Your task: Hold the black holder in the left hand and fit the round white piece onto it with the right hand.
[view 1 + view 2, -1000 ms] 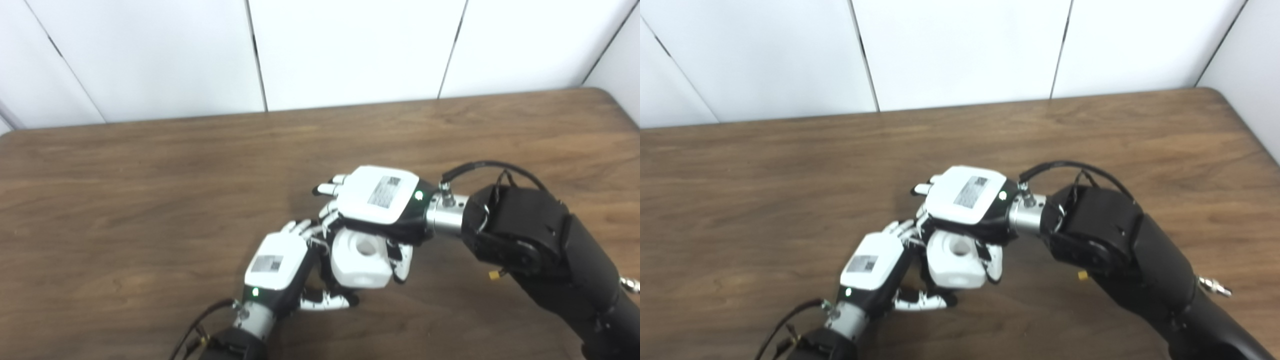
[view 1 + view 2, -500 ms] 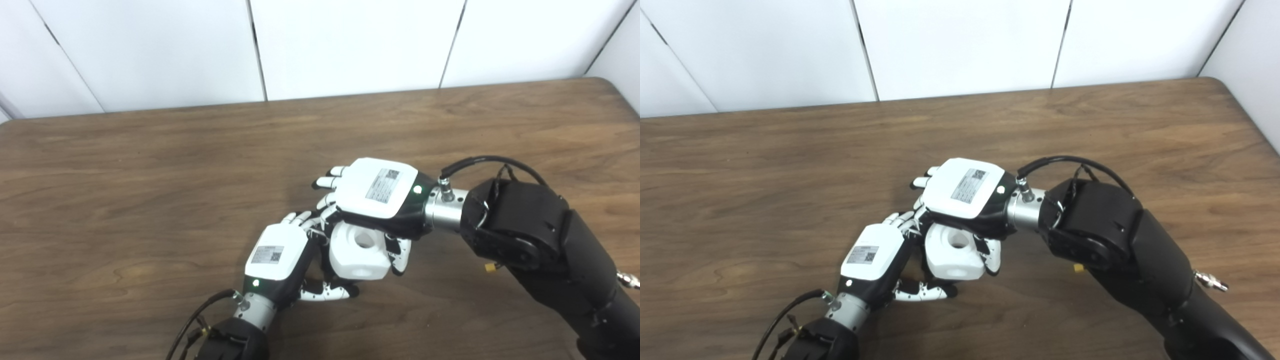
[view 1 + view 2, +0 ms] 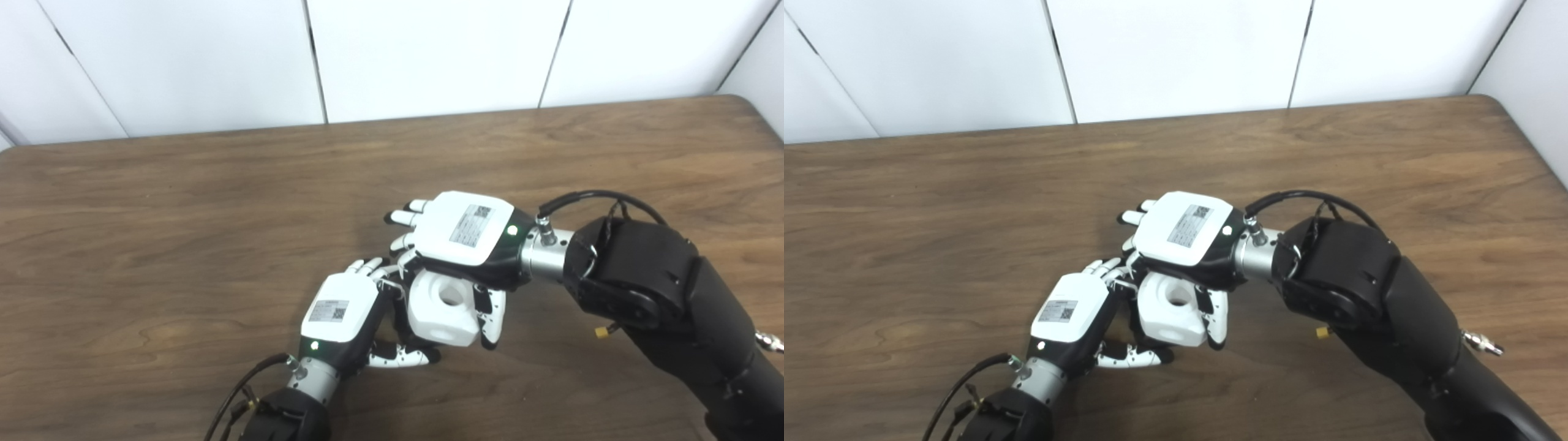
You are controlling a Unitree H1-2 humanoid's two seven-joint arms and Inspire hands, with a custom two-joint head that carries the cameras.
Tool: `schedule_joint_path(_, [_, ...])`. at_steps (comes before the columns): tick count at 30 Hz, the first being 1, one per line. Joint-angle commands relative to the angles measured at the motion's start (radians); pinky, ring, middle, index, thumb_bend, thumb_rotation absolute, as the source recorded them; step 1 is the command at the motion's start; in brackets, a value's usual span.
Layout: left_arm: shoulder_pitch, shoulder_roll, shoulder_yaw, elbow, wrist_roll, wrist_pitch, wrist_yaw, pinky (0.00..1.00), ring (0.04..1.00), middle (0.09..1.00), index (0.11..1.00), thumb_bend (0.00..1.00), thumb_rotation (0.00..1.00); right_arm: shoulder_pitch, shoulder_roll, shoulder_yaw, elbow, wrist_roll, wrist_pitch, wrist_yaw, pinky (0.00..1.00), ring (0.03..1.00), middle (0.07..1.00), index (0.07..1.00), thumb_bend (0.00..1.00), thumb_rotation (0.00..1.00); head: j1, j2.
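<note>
On the left we see our left robot hand (image 3: pixel 340 312), its glossy white back carrying a small label with a code too blurred to read; its fingers curl around something dark, likely the black holder (image 3: pixel 401 318), mostly hidden. Pressed beside it sits the round white piece (image 3: pixel 442 307), a smooth faceted block with a round hole on top. Our right robot hand (image 3: pixel 468 236), bearing another unreadable label, closes over that piece from above, thumb along its right side, all low over the wood-grain counter (image 3: pixel 153 245)

Lab bench: wooden table (image 3: pixel 184 202); white panel walls (image 3: pixel 429 55)
</note>
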Motion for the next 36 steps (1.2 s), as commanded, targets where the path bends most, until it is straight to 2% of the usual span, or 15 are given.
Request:
schedule_joint_path(1, [0.015, 0.009, -0.013, 0.068, 0.031, 0.031, -0.053, 0.93, 0.903, 0.814, 0.49, 0.52, 0.05, -0.022, -0.001, -0.004, -0.015, -0.012, 0.0, 0.025, 1.0, 1.0, 0.89, 0.687, 1.0, 0.32, -0.001, 0.001])
schedule_joint_path(12, [0.011, 0.011, -0.014, 0.072, 0.029, 0.031, -0.054, 0.92, 0.902, 0.814, 0.49, 0.52, 0.06, -0.033, 0.0, -0.013, -0.016, -0.007, -0.002, 0.052, 1.0, 1.0, 0.916, 0.694, 1.0, 0.37, -0.001, 0.001])
schedule_joint_path(23, [0.008, 0.01, -0.018, 0.081, 0.034, 0.031, -0.049, 0.92, 0.902, 0.812, 0.49, 0.52, 0.06, -0.032, 0.001, -0.022, -0.009, 0.002, 0.001, 0.044, 1.0, 1.0, 0.915, 0.691, 1.0, 0.37, -0.001, -0.002])
schedule_joint_path(27, [0.005, 0.008, -0.019, 0.084, 0.031, 0.032, -0.05, 0.92, 0.904, 0.812, 0.49, 0.52, 0.05, -0.047, 0.001, -0.033, -0.012, 0.018, 0.014, 0.049, 1.0, 1.0, 0.922, 0.687, 1.0, 0.39, -0.001, -0.005])
schedule_joint_path(36, [-0.006, 0.011, -0.028, 0.099, 0.037, 0.036, -0.053, 0.92, 0.904, 0.815, 0.49, 0.52, 0.06, -0.112, 0.008, -0.054, -0.029, 0.081, 0.076, 0.097, 1.0, 1.0, 0.931, 0.749, 1.0, 0.42, 0.002, -0.011])
